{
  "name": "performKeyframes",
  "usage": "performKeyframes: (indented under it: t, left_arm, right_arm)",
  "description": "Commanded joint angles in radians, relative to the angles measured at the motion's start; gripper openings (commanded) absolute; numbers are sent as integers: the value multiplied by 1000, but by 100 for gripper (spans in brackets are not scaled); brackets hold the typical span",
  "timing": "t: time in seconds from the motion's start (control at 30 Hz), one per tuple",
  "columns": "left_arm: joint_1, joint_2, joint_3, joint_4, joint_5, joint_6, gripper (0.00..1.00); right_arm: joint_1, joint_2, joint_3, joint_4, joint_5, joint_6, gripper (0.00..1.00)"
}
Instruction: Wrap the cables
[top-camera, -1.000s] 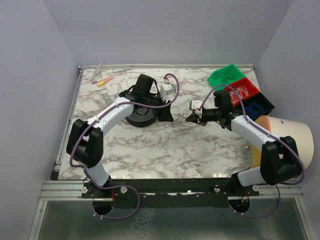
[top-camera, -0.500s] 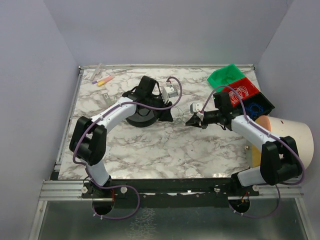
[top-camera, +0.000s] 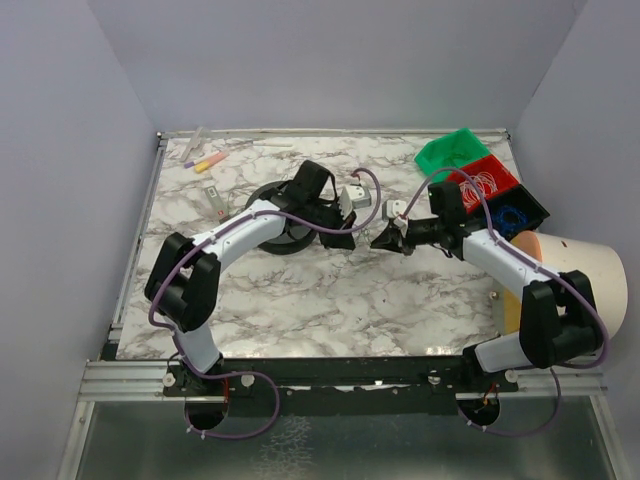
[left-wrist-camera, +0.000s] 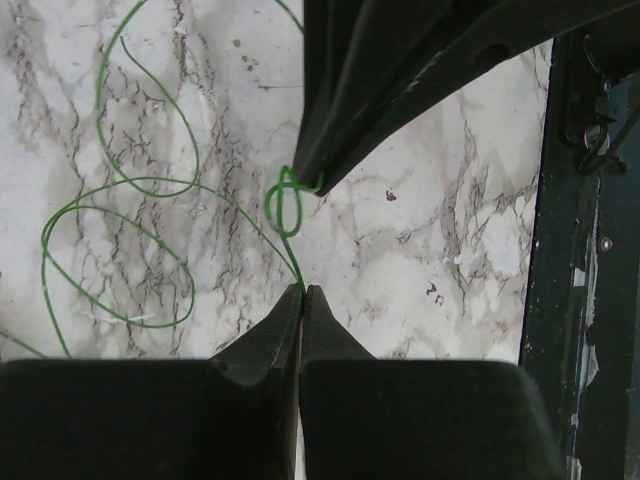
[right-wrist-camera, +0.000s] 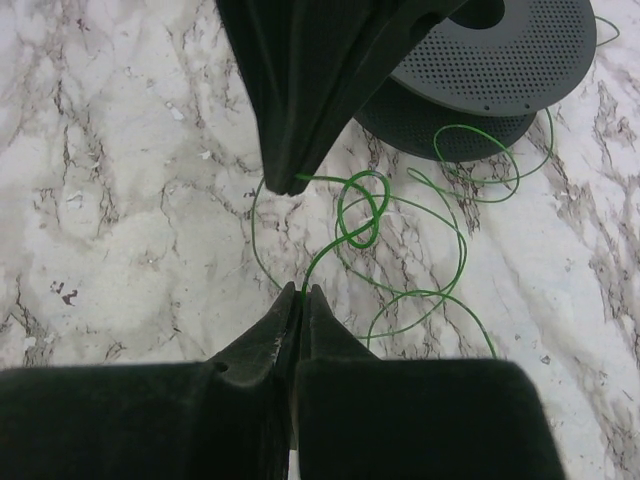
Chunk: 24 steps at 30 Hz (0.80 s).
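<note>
A hair-thin green cable lies in loose curls on the marble table (top-camera: 330, 300). In the left wrist view my left gripper (left-wrist-camera: 302, 290) is shut on one strand of the cable (left-wrist-camera: 292, 255). The right gripper's tip (left-wrist-camera: 312, 178) faces it a short way off, and a small knot-like loop hangs between them. Seen from the right wrist, my right gripper (right-wrist-camera: 300, 290) is shut on the cable (right-wrist-camera: 362, 208), opposite the left gripper's tip (right-wrist-camera: 285, 183). From above, the left gripper (top-camera: 350, 238) and right gripper (top-camera: 379, 240) almost meet mid-table.
A black perforated spool (right-wrist-camera: 480, 50) lies behind the left arm (top-camera: 262, 192). At the back right stand a green bin (top-camera: 452, 150), a red bin (top-camera: 487, 180) holding coiled wires, and a black bin (top-camera: 515, 213). A pale cylinder (top-camera: 580, 280) sits at the right edge. Markers (top-camera: 205, 160) lie back left.
The left arm has moved slightly right, beside the right gripper. Its jaws have shut on the cable. The right gripper has barely moved.
</note>
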<state>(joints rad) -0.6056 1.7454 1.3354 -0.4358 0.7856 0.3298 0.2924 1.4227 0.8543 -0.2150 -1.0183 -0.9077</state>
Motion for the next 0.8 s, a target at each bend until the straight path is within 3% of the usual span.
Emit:
performKeyframes:
  t: [0.0, 0.37, 0.4, 0.5, 0.77]
  left_arm:
    - [-41, 6, 12, 5, -59, 7, 0]
    - [-65, -4, -11, 9, -126, 10, 0]
    - [-66, -6, -13, 8, -127, 9, 0]
    - [-66, -11, -10, 8, -117, 8, 0]
    - [-61, -42, -12, 7, -126, 25, 0]
  right_arm:
    - [-5, 27, 18, 61, 9, 81, 0]
    - [-5, 16, -2, 198, 79, 226, 1]
    - [-5, 17, 2, 189, 59, 232, 3]
    - [-5, 31, 50, 52, -15, 149, 26]
    - [-42, 59, 182, -385, -108, -153, 45]
